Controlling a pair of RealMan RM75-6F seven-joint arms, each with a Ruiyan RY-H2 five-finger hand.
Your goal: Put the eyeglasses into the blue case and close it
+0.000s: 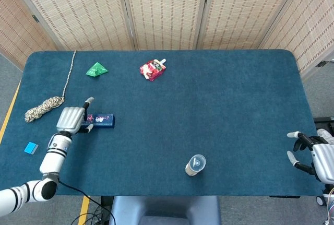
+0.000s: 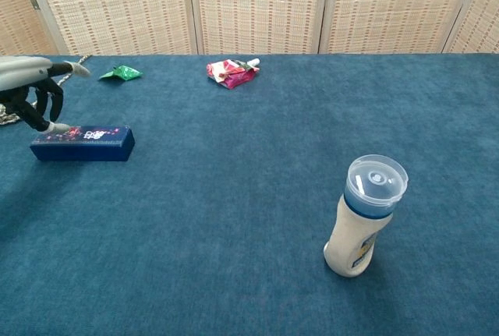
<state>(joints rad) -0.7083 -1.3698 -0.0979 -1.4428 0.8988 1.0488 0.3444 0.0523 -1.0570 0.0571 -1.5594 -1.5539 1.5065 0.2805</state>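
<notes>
The blue case lies shut and flat on the table's left side. No eyeglasses show in either view. My left hand hovers at the case's left end with its fingers spread and nothing in them; one fingertip hangs at the case's top left corner, and I cannot tell whether it touches. My right hand sits far off at the table's right edge, fingers apart and empty; the chest view does not show it.
A capped bottle stands near the front middle. A red pouch and a green packet lie at the back. A coiled rope and a small blue block lie far left.
</notes>
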